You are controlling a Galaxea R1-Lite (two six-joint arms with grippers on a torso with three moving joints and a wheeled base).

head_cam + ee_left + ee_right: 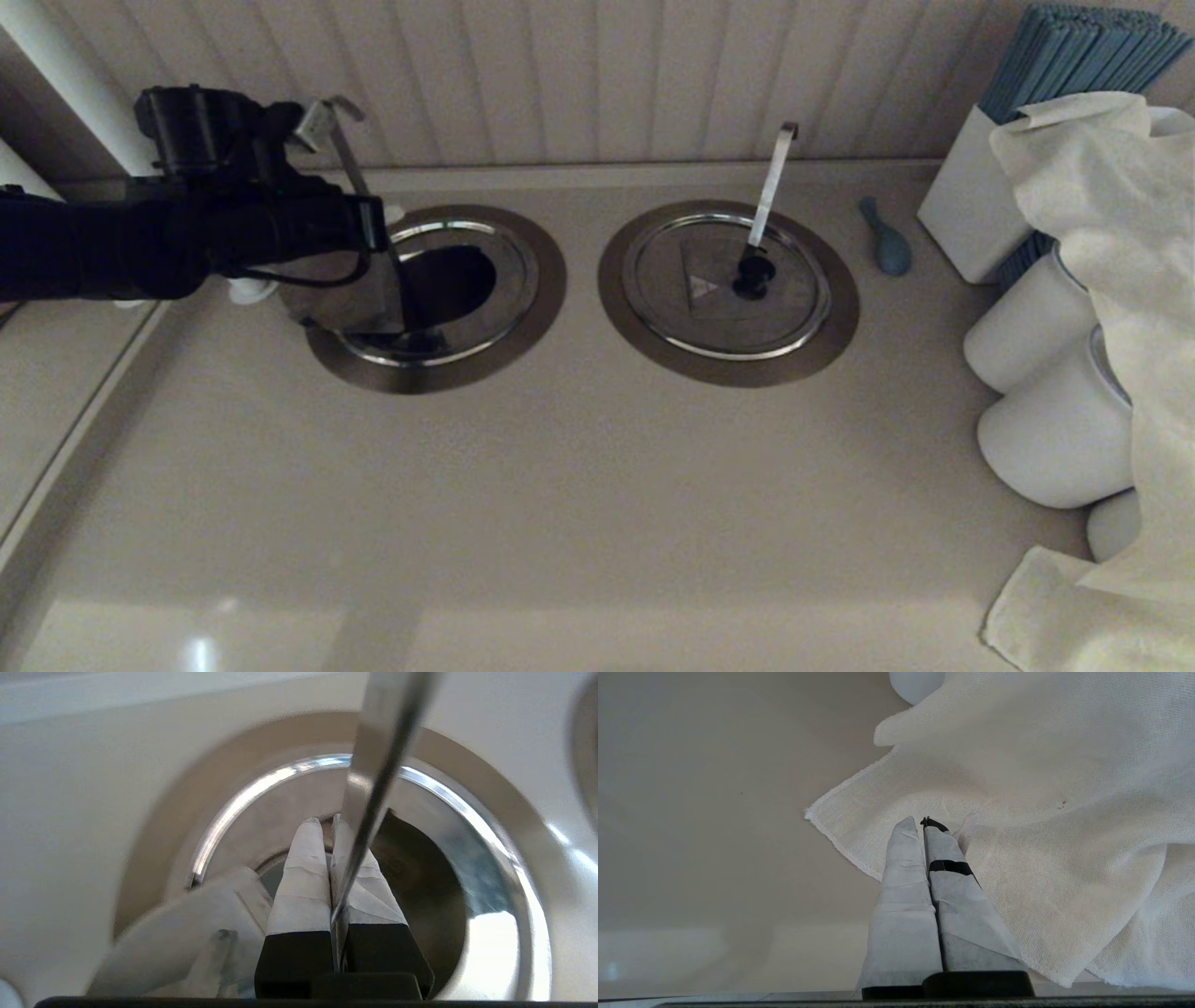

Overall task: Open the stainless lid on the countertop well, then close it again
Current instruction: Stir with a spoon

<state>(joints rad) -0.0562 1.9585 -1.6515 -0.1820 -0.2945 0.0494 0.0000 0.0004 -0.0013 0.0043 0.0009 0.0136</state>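
The round flat stainless lid (341, 299) is seen folded up over the dark countertop well (551, 280), near the bench's back edge, leftward. The left claw (325, 823) is pressed together beside the thin hooked ladle handle (350, 159); no grip on the lid can be made out, so the raised half may drop or snag that handle. The right claw (920, 823), likewise pressed together, is parked over a white cloth (1041, 788). Two wells, two lids and two handles are counted.
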